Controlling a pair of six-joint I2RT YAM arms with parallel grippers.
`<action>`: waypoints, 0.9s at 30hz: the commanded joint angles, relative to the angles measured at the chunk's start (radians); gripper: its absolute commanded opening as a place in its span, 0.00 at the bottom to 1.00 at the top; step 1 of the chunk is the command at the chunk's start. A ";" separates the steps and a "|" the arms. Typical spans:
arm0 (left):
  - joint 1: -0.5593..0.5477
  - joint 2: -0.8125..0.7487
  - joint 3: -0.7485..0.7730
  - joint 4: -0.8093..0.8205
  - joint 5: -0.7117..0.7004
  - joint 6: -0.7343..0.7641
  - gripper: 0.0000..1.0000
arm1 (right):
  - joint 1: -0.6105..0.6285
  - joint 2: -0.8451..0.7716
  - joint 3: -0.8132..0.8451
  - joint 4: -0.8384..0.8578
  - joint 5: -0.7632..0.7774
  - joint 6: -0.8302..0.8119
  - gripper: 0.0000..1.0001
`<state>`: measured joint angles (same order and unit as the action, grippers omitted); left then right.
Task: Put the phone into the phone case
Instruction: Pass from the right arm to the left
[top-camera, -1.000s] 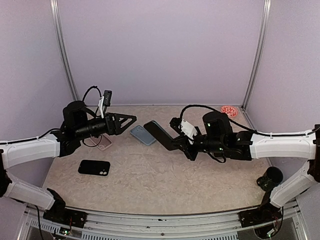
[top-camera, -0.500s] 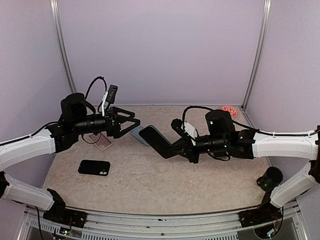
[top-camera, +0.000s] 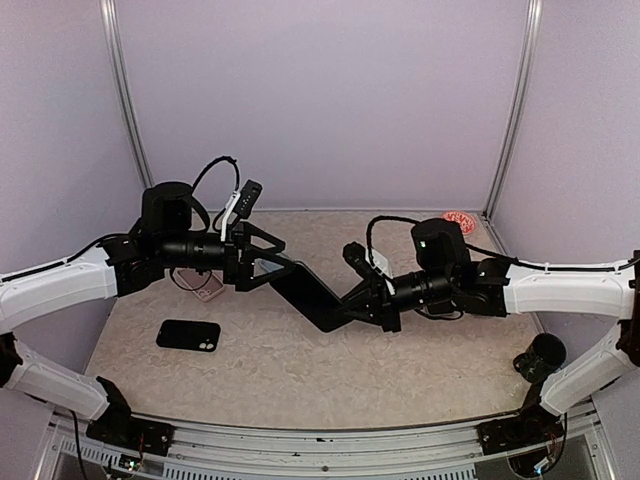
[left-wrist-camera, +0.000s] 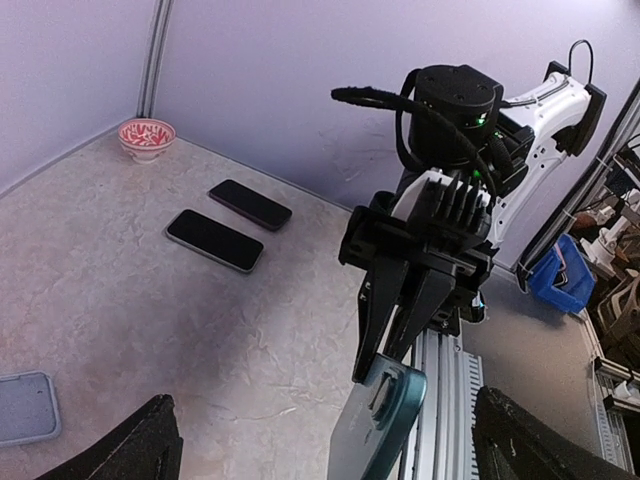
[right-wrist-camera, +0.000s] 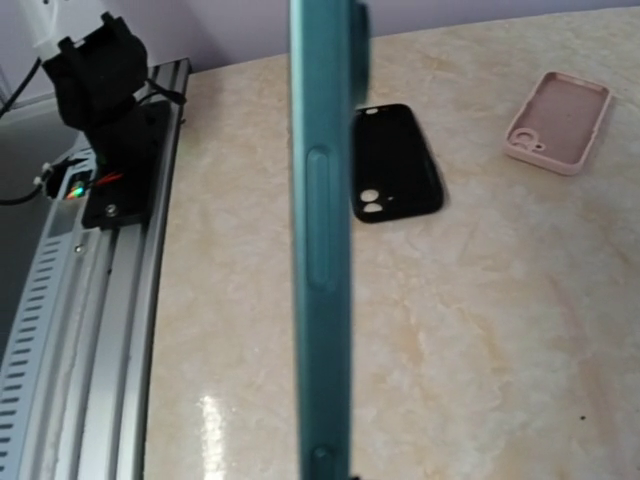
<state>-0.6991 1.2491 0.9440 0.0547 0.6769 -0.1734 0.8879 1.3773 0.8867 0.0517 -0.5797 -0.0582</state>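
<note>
My right gripper (top-camera: 350, 306) is shut on one end of a teal phone (top-camera: 305, 290) with a black screen and holds it in the air, pointing left. The phone (right-wrist-camera: 322, 250) appears edge-on in the right wrist view. My left gripper (top-camera: 263, 263) is open, and the phone's free end (left-wrist-camera: 375, 425) reaches in between its spread fingers without touching them. A black phone case (top-camera: 188, 335) and a pink phone case (top-camera: 208, 286) lie on the table at the left. A blue-grey case (left-wrist-camera: 25, 408) lies under the left gripper.
Two dark phones (left-wrist-camera: 214, 240) (left-wrist-camera: 250, 204) lie flat behind the right arm. A red-and-white bowl (top-camera: 459, 221) sits in the far right corner. The metal rail (top-camera: 300, 440) runs along the near table edge, and purple walls close in the sides and back.
The left gripper has swung right and risen toward the phone. The right arm has carried the phone left and lower, so its free end now sits between the left fingers.
</note>
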 joint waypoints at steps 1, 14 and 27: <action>-0.009 0.017 0.038 -0.052 0.034 0.042 0.99 | -0.014 0.008 0.028 0.026 -0.064 0.004 0.00; -0.046 0.076 0.078 -0.173 0.063 0.092 0.83 | -0.046 0.057 0.061 0.002 -0.155 -0.015 0.00; -0.062 0.097 0.110 -0.238 0.091 0.128 0.42 | -0.073 0.092 0.082 -0.018 -0.248 -0.030 0.00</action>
<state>-0.7490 1.3254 1.0241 -0.1570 0.7414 -0.0631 0.8276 1.4612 0.9241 0.0113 -0.7547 -0.0696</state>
